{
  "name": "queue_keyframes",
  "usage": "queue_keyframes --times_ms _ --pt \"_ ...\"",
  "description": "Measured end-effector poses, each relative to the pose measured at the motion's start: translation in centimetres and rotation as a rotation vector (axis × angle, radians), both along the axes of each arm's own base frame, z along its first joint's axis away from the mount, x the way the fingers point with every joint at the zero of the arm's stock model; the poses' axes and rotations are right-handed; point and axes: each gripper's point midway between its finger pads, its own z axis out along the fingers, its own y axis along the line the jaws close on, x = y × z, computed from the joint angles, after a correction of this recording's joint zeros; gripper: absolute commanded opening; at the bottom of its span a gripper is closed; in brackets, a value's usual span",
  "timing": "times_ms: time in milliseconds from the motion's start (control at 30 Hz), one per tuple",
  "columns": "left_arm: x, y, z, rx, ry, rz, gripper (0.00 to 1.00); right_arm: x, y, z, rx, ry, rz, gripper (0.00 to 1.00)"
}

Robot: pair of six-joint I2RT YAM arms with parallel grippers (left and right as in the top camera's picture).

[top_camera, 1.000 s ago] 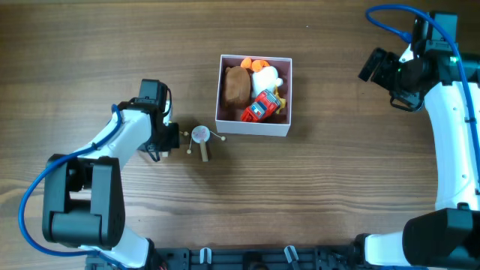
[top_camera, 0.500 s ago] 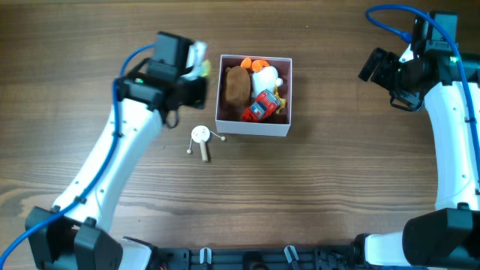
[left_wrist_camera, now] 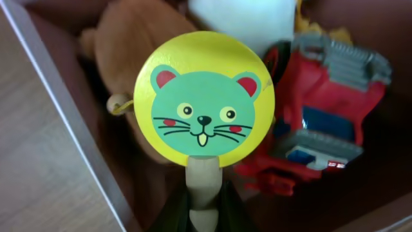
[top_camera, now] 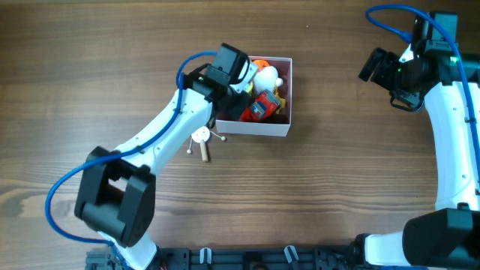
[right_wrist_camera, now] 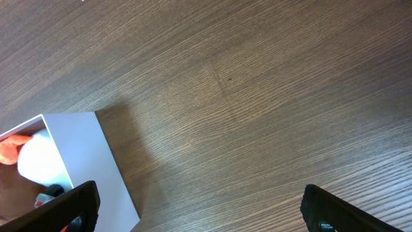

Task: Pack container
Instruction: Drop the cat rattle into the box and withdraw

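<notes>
Your left claw (left_wrist_camera: 203,207) is closed tight on the wooden stick of the yellow cat-face toy (left_wrist_camera: 205,96). The two dark fingers (left_wrist_camera: 172,216) press the stick from both sides, and the round face sticks out past the tips. From above, the left claw (top_camera: 234,73) hangs over the container (top_camera: 255,130), above its left half. Right under the round face lies the brown plush toy (left_wrist_camera: 122,51). The red truck (left_wrist_camera: 322,109) sits just to the right of the claw, and a white toy (left_wrist_camera: 248,16) lies past the tips, by the far side. An orange toy (top_camera: 259,64) peeks out beside the white one. The white wall of the container (left_wrist_camera: 55,106) runs close along the left of the claw, with only a thin dark strip of floor between it and the plush. A bit more pink floor shows to the low right, past the truck. Outside the box, back along your left arm, a small wooden toy (top_camera: 200,138) lies on the table (top_camera: 337,187), just beside the front wall. Your right claw (right_wrist_camera: 199,193) is spread wide open and holds nothing. It hangs over bare wood, well apart from the box, and the white corner of the box is off to its left.
</notes>
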Motion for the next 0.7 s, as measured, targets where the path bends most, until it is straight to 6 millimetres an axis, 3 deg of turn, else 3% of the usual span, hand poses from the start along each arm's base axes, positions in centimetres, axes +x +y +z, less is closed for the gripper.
queue_keyframes --times_ms 33,133,167,433,533,700 --pt "-0.1 0.0 -0.1 0.002 0.004 0.0 0.31 0.0 0.0 0.0 0.0 0.0 0.0 1.0" --pt "-0.2 -0.2 0.0 0.009 -0.003 -0.023 0.93 0.0 0.0 0.0 0.0 0.0 0.0 1.0" --pt "-0.3 -0.3 0.0 0.009 -0.001 -0.027 1.0 0.0 0.0 0.0 0.0 0.0 0.0 1.0" --pt "-1.8 0.0 0.3 0.041 0.034 -0.011 1.0 0.0 0.0 0.0 0.0 0.0 0.0 1.0" --pt "-2.5 1.6 2.2 0.052 0.037 0.053 1.0 0.0 0.0 0.0 0.0 0.0 0.0 1.0" --pt "-4.4 6.3 5.6 0.056 0.087 0.216 1.0 0.0 0.0 0.0 0.0 0.0 0.0 1.0"
